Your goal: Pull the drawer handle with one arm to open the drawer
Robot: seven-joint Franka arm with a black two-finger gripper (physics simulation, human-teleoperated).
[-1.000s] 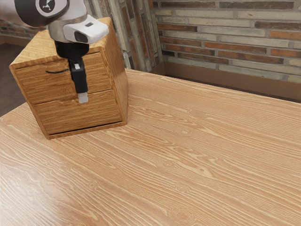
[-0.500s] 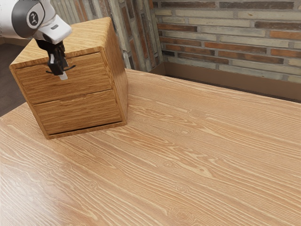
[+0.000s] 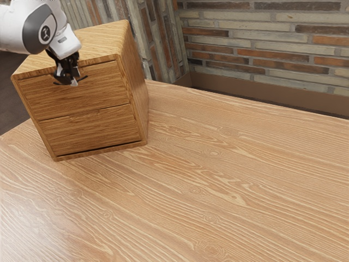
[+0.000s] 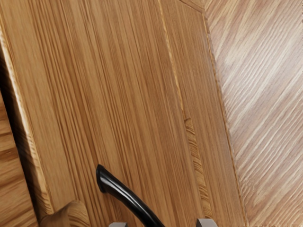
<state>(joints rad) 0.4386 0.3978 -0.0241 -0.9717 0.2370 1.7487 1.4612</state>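
Fingers (image 4: 118,224) of mine stand apart, one to each side of the black drawer handle (image 4: 124,195). The thin curved bar runs between them, and I cannot tell whether either pad touches it. In the exterior view my gripper (image 3: 68,80) hangs at about ten o'clock, pointing down at the front of the wooden cabinet (image 3: 133,82). It sits right at the upper edge of the top drawer (image 3: 98,90). My white arm (image 3: 30,26) comes in from eleven o'clock, above the cabinet's top.

The handle is fixed to the top drawer's front, near its upper edge, and short black ends of it show on either side of my gripper. That drawer's front looks level with the front of the lower drawer (image 3: 90,131) beneath it, so it appears shut. In the wrist view a dark gap runs along one long edge of the drawer front.

The cabinet rests on the wooden table (image 3: 229,180), whose bare top spreads from the centre out toward three and six o'clock. A brick wall (image 3: 262,38) stands behind it, from twelve to two o'clock.
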